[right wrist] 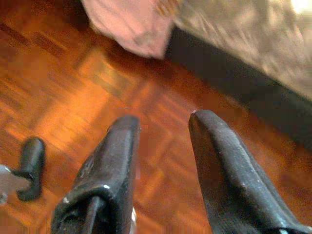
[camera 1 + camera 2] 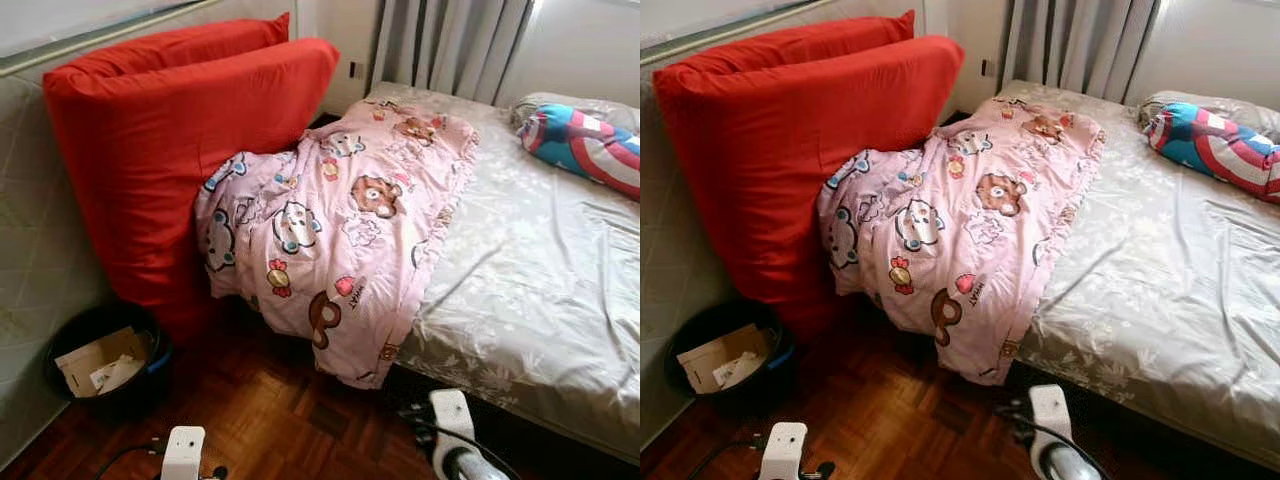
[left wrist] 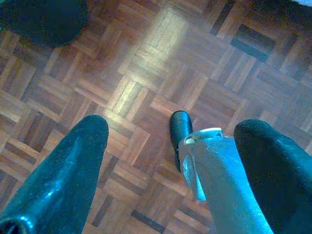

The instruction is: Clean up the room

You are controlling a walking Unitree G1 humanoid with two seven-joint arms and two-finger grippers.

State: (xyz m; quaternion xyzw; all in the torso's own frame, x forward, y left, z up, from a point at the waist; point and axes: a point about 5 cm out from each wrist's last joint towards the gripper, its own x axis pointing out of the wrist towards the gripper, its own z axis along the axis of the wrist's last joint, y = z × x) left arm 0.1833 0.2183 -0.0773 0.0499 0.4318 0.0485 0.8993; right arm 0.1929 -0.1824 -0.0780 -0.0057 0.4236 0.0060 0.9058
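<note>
A pink cartoon-print blanket (image 2: 340, 230) lies crumpled across the near corner of the bed (image 2: 540, 270), and its hem hangs down to the floor. Two big red cushions (image 2: 170, 140) lean against the left wall, touching the blanket. A blue, red and white shield-print pillow (image 2: 585, 145) rests at the head of the bed. Both arms hang low over the parquet. My left gripper (image 3: 175, 126) is open above bare floor, with my right gripper showing between its fingers. My right gripper (image 1: 163, 119) is open and empty, near the blanket's hem (image 1: 131, 24) and the bed's dark base.
A black bin (image 2: 100, 360) holding cardboard and paper stands on the floor at the lower left, beside the cushions. Grey curtains (image 2: 450, 45) hang behind the bed. Black cables run from my wrists.
</note>
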